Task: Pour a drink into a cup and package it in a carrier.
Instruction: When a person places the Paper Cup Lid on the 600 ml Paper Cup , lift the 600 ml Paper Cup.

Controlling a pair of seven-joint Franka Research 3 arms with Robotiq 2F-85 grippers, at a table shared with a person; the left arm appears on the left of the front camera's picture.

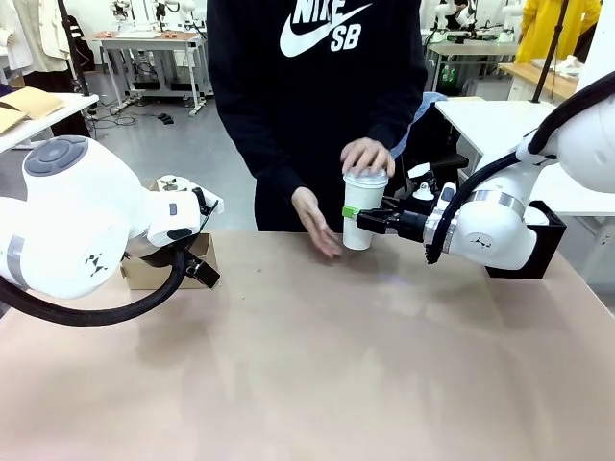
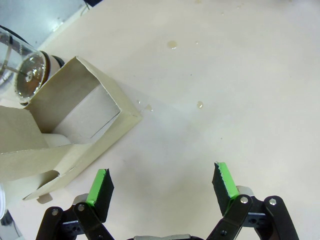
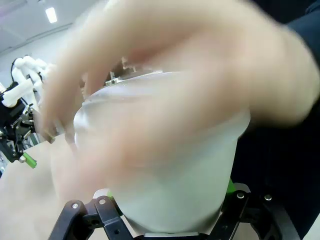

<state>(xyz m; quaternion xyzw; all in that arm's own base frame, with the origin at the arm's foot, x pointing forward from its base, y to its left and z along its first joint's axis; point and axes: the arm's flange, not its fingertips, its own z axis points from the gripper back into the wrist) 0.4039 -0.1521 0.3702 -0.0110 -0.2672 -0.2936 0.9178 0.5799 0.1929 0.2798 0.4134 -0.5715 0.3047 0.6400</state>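
The right gripper (image 1: 357, 219), black with green pads, is clamped around the lower part of the tall white tapered paper cup (image 1: 362, 233). It holds the cup upright at the far side of the pale tan table (image 1: 307, 365), right in front of the person. I can't tell whether the cup's base rests on the table or hangs just above it.

One of the person's hands (image 1: 367, 156) sits on top of the white plastic lid (image 1: 366, 179), and to me it looks like the lid is being pressed home. The other hand (image 1: 317, 223) is just beside the cup's wall. In the right wrist view that upper hand (image 3: 175, 75) is a blur across the rim.

I'd say the robot's job here is simply to be a good vice. It should grip firmly enough that the downward push doesn't slide the cup through the pads, but not so hard that the paper wall buckles and the lid won't seat. It should stay level and not move off until both hands are clear.

Over on the left, the left gripper (image 2: 162, 185) has its jaws spread wide with nothing between them. It hovers over the table just beside the small brown cardboard carrier (image 2: 75, 130), whose pocket gapes open. The clear glass jar with a metal-rimmed top (image 2: 25, 75) stands just behind the carrier. A few droplets (image 2: 200, 104) dot the table nearby, so the carrier may slide; bracing it when the cup arrives seems wise.
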